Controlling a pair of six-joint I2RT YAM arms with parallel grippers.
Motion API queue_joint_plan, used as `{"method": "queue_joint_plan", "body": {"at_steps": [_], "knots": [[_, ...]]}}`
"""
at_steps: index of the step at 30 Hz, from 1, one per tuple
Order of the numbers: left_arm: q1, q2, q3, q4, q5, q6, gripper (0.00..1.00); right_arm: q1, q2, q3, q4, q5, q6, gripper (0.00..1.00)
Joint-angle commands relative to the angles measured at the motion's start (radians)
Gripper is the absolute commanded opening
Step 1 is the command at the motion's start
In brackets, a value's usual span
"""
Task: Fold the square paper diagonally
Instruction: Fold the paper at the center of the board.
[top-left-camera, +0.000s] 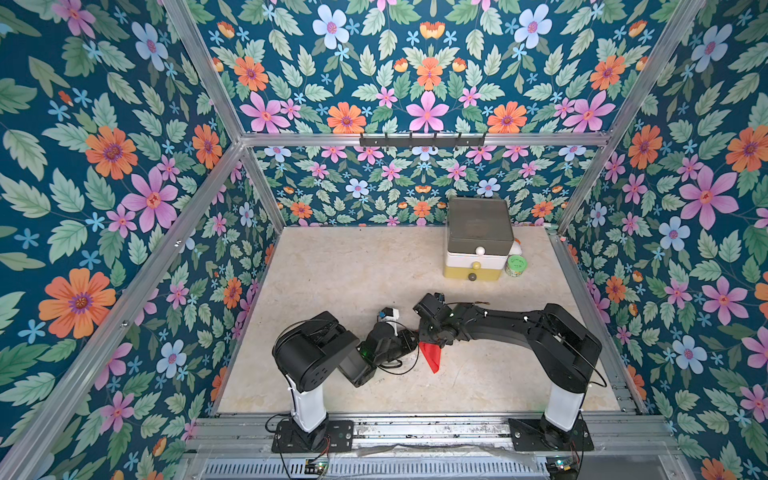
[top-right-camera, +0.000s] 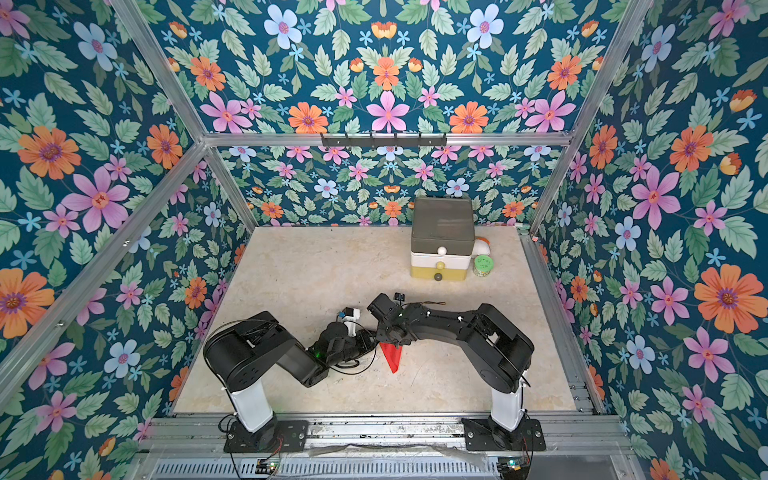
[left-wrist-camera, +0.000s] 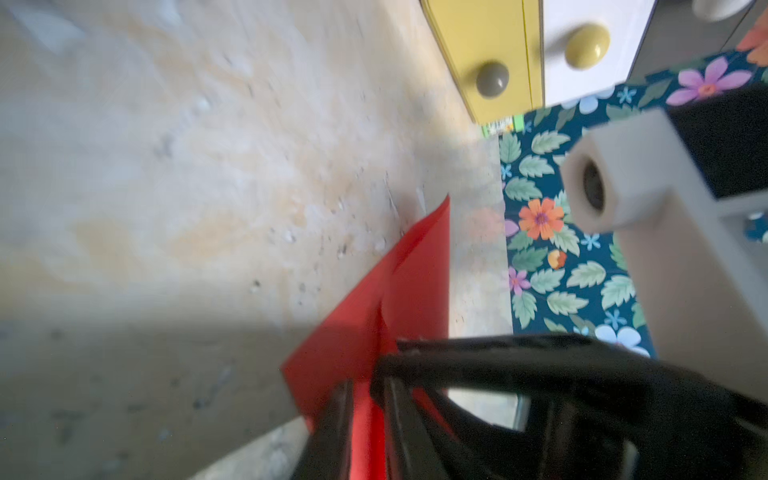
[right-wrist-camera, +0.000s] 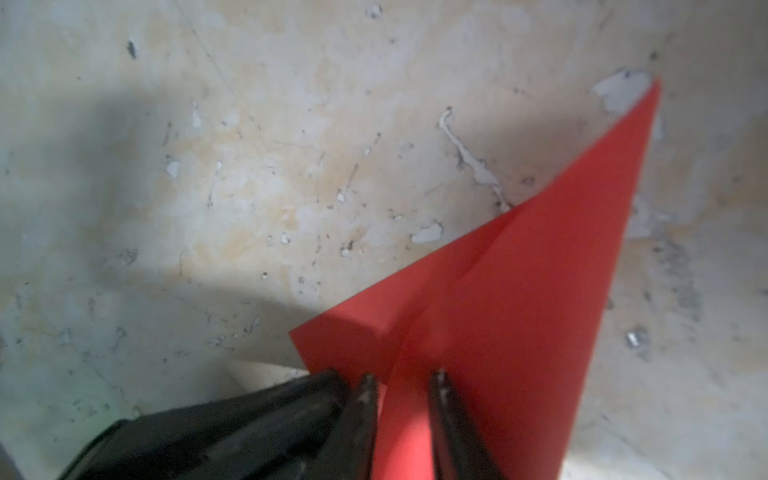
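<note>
Over the table (top-left-camera: 332, 270), left pincer (left-wrist-camera: 365, 388) pinches the square paper (left-wrist-camera: 415, 282) while right pincer (right-wrist-camera: 403, 380) stands spread.

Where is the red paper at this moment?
In a top view the red paper is near the front middle of the table, between the two arms, its far end at the tips of the left gripper and right gripper.

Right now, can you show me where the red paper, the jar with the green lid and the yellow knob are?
red paper (top-left-camera: 431, 356): in a top view, middle of the sheet.
green-lidded jar (top-left-camera: 516, 263): in a top view, on its lid.
yellow knob (top-left-camera: 476, 264): in a top view, on its round front.
</note>
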Motion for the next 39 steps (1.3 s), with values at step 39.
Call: {"method": "queue_joint_plan", "body": {"at_steps": [39], "knots": [[0.061,-0.226,0.047,-0.432,0.109,0.119,0.25,-0.068,-0.037,-0.117,0.182,-0.174,0.119,0.60]]}}
